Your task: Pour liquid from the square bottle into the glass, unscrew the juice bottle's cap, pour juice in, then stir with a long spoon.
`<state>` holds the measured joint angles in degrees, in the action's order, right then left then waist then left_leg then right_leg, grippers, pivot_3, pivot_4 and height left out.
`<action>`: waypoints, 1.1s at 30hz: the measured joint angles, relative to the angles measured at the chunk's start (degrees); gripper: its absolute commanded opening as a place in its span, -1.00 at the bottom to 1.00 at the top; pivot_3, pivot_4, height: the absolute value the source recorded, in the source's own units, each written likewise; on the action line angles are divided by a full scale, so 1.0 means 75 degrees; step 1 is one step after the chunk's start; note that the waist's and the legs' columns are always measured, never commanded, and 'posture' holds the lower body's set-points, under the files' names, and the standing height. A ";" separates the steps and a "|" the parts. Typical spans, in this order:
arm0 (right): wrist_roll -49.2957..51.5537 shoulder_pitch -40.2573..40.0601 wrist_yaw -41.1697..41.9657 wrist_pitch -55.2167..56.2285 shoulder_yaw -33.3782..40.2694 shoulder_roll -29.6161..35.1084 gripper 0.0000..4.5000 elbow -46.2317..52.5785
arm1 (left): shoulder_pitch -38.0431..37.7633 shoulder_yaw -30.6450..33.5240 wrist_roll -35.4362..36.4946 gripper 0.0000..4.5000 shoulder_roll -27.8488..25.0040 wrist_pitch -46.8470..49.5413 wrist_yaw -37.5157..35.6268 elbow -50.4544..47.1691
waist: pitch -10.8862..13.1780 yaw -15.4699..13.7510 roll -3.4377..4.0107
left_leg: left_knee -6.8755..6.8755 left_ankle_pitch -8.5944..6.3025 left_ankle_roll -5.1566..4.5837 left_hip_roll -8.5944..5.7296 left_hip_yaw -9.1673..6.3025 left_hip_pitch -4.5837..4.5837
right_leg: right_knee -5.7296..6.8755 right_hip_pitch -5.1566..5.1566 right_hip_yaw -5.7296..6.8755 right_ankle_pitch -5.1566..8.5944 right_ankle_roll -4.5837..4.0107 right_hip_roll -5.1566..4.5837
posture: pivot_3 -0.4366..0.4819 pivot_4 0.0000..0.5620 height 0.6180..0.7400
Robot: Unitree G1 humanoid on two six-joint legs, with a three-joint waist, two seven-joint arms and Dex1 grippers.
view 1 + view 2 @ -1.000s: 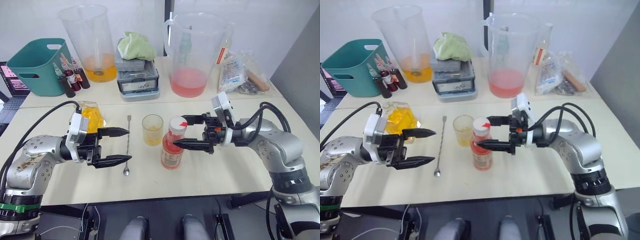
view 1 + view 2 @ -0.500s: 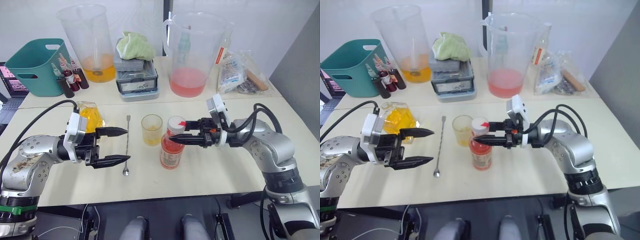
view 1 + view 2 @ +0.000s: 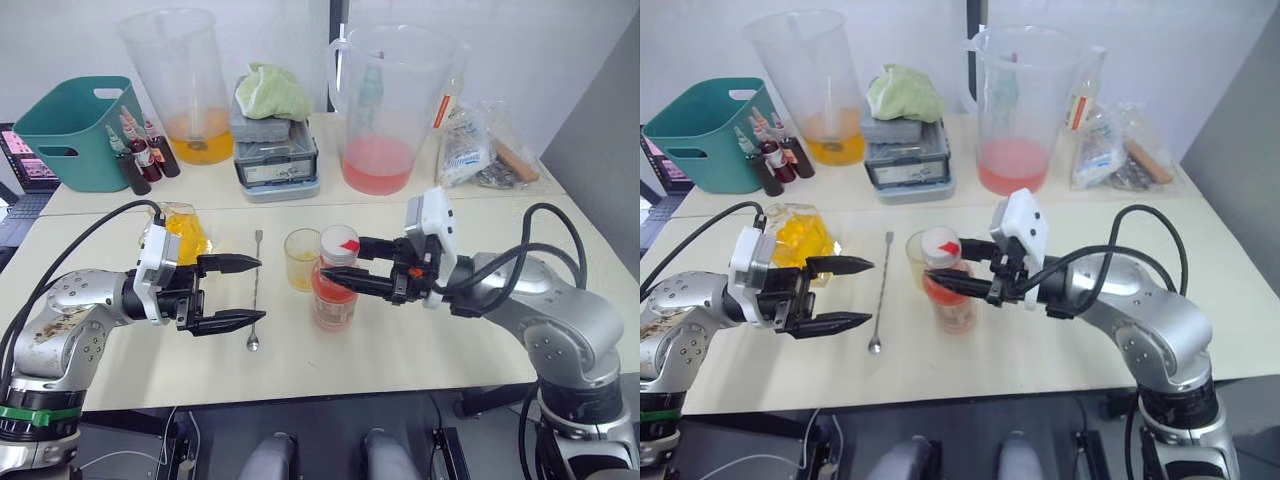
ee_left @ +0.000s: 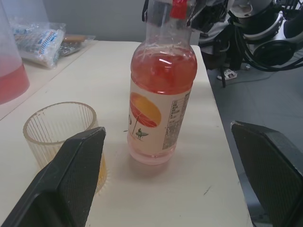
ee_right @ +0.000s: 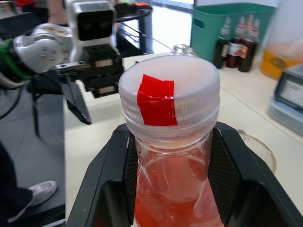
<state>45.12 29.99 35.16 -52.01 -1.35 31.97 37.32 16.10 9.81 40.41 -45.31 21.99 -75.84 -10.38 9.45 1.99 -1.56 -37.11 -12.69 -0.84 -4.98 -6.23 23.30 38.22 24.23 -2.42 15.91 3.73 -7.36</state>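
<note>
Right hand (image 3: 345,268) clamped on juice bottle (image 3: 334,294) neck, under cap (image 3: 340,241), beside glass (image 3: 303,259) on counter (image 3: 420,340). Left hand (image 3: 240,292) fingers apart, empty. Risk: bottle tips into glass, spilling liquid.

A teal basket (image 3: 68,130) sits at ten o'clock on the desk (image 3: 420,340); two measuring jugs (image 3: 185,85) and a scale (image 3: 277,160) stand toward twelve.

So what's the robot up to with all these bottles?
It's mixing a drink. Its right claw has closed around the neck of the juice bottle, just under the white cap, which is still on. The glass beside it already holds some yellow liquid. The left claw waits open by the long spoon.
</note>
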 measured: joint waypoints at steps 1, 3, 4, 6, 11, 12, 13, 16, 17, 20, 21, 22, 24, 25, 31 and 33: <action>0.0025 -0.0017 -0.0168 -0.0109 -0.0023 -0.0029 -0.33 0.0081 | 0.0008 -0.0012 -0.0003 1.00 0.0013 0.0000 -0.0002 0.0003 | 0.0000 0.0002 0.0000 | 0.0000 0.0000 0.0000 -0.0001 0.0000 0.0000 | 0.0000 0.0000 0.0000 0.0000 0.0000 -0.0002 | -0.05 -0.47 1.00; 0.0049 -0.0019 -0.0400 -0.0186 -0.0038 -0.0044 -0.33 0.0190 | 0.0053 -0.0052 -0.0004 1.00 0.0039 0.0000 -0.0006 0.0003 | 0.0000 0.0000 0.0000 | 0.0000 0.0000 0.0000 -0.0002 0.0000 -0.0001 | 0.0000 -0.0001 0.0001 0.0000 0.0000 -0.0001 | -0.05 -0.47 1.00; 0.0042 -0.0024 -0.0480 -0.0189 -0.0052 -0.0045 -0.33 0.0229 | 0.0088 -0.0080 -0.0004 1.00 0.0045 0.0000 -0.0011 0.0003 | 0.0000 -0.0001 0.0000 | 0.0000 0.0000 0.0000 -0.0001 0.0000 -0.0001 | 0.0000 -0.0001 0.0001 0.0000 0.0000 -0.0001 | -0.05 -0.47 1.00; 0.0010 -0.0094 -0.0622 -0.0189 -0.0092 -0.0051 -0.33 0.0278 | 0.0147 -0.0114 -0.0005 1.00 0.0046 -0.0001 -0.0020 0.0003 | 0.0000 -0.0001 0.0000 | 0.0000 0.0000 0.0000 -0.0002 0.0000 -0.0002 | 0.0000 -0.0002 0.0001 0.0000 0.0000 -0.0001 | -0.05 -0.47 1.00; -0.0083 -0.0231 -0.0891 -0.0189 -0.0280 -0.0088 -0.33 0.0279 | 0.0177 -0.0144 -0.0008 1.00 0.0062 -0.0007 -0.0027 0.0022 | 0.0000 0.0012 0.0000 | 0.0000 0.0000 0.0000 -0.0001 0.0000 -0.0002 | 0.0003 0.0000 0.0001 0.0000 0.0000 0.0000 | -0.05 -0.47 1.00; -0.0124 -0.0231 -0.0949 -0.0188 -0.0300 -0.0125 -0.33 0.0279 | 0.0185 -0.0151 -0.0008 1.00 0.0065 -0.0013 -0.0029 0.0025 | 0.0000 0.0014 0.0000 | 0.0000 0.0000 0.0000 -0.0001 0.0000 -0.0002 | 0.0003 -0.0001 0.0001 0.0000 0.0000 0.0000 | -0.05 -0.47 1.00; -0.0156 -0.0231 -0.1021 -0.0187 -0.0313 -0.0148 -0.33 0.0279 | 0.0196 -0.0165 -0.0008 1.00 0.0067 -0.0017 -0.0029 0.0029 | 0.0000 0.0014 0.0000 | 0.0001 0.0000 0.0000 -0.0001 0.0000 -0.0002 | 0.0003 0.0000 0.0001 0.0000 0.0000 0.0000 | -0.05 -0.47 1.00; -0.0215 -0.0241 -0.1235 -0.0187 -0.0315 -0.0250 -0.33 0.0282 | 0.0198 -0.0177 -0.0008 1.00 0.0067 -0.0024 -0.0030 0.0041 | 0.0000 0.0015 0.0000 | 0.0001 0.0000 0.0000 -0.0001 0.0000 -0.0002 | 0.0003 0.0000 0.0001 0.0000 0.0000 0.0000 | -0.05 -0.47 1.00; -0.0230 -0.0254 -0.1331 -0.0187 -0.0316 -0.0314 -0.33 0.0289 | 0.0198 -0.0177 -0.0008 1.00 0.0068 -0.0024 -0.0028 0.0041 | 0.0000 0.0016 0.0000 | 0.0000 0.0000 0.0000 -0.0002 -0.0001 -0.0002 | 0.0004 0.0000 0.0001 0.0000 0.0000 0.0000 | -0.05 -0.47 1.00; -0.0314 -0.0417 -0.1619 -0.0165 -0.0317 -0.0498 -0.33 0.0382 | 0.0199 -0.0177 -0.0008 1.00 0.0068 -0.0025 -0.0018 0.0040 | 0.0000 0.0016 0.0000 | 0.0000 0.0000 0.0000 -0.0002 -0.0001 -0.0003 | 0.0005 -0.0001 0.0001 0.0000 0.0000 0.0000 | -0.05 -0.47 1.00; -0.0344 -0.0500 -0.1703 -0.0145 -0.0321 -0.0584 -0.33 0.0392 | 0.0199 -0.0177 -0.0008 1.00 0.0068 -0.0026 -0.0015 0.0041 | 0.0000 0.0016 0.0000 | 0.0000 0.0000 0.0000 -0.0002 -0.0001 -0.0003 | 0.0005 -0.0001 0.0001 0.0000 0.0000 -0.0001 | -0.05 -0.47 1.00; -0.0415 -0.0558 -0.1790 -0.0126 -0.0327 -0.0706 -0.33 0.0411 | 0.0198 -0.0177 -0.0009 1.00 0.0068 -0.0026 -0.0011 0.0042 | 0.0000 0.0017 0.0000 | 0.0000 0.0000 0.0000 -0.0004 0.0000 -0.0003 | 0.0005 -0.0001 -0.0001 0.0000 0.0000 -0.0001 | -0.05 -0.47 1.00; -0.0497 -0.0594 -0.1911 -0.0120 -0.0349 -0.0838 -0.33 0.0417 | 0.0199 -0.0177 -0.0009 1.00 0.0074 -0.0031 -0.0007 0.0042 | 0.0000 0.0019 0.0000 | 0.0000 0.0000 0.0000 -0.0003 0.0000 -0.0004 | 0.0005 -0.0001 0.0000 0.0000 0.0000 0.0000 | -0.05 -0.47 1.00; -0.0529 -0.0597 -0.1931 -0.0120 -0.0353 -0.0866 -0.33 0.0417 | 0.0199 -0.0177 -0.0009 1.00 0.0074 -0.0033 -0.0005 0.0041 | 0.0000 0.0021 0.0000 | 0.0000 0.0000 0.0000 -0.0003 0.0000 -0.0005 | 0.0006 -0.0001 0.0000 0.0000 0.0000 0.0000 | -0.05 -0.47 1.00; -0.0776 -0.0970 -0.1953 0.0193 -0.0461 -0.0964 -0.33 0.0643 | 0.0199 -0.0177 -0.0009 1.00 0.0076 -0.0039 -0.0007 0.0046 | 0.0000 0.0028 0.0000 | 0.0000 0.0000 0.0000 -0.0003 -0.0001 -0.0009 | 0.0019 -0.0001 -0.0001 0.0000 0.0000 0.0000 | -0.05 -0.47 1.00; -0.0877 -0.1176 -0.1894 0.0424 -0.0509 -0.0963 -0.33 0.0696 | 0.0199 -0.0177 -0.0009 1.00 0.0076 -0.0040 -0.0009 0.0046 | -0.0001 0.0034 0.0001 | 0.0000 0.0000 0.0000 -0.0002 0.0000 -0.0019 | 0.0029 -0.0004 -0.0001 0.0000 0.0000 0.0001 | -0.05 -0.47 1.00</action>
<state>38.55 21.18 20.96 -48.82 -5.16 24.74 42.54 17.59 8.48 40.34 -44.74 21.69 -75.90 -10.04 9.44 2.25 -1.55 -37.10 -12.69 -0.84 -5.00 -6.23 23.16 38.44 24.20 -2.42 15.91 3.73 -7.36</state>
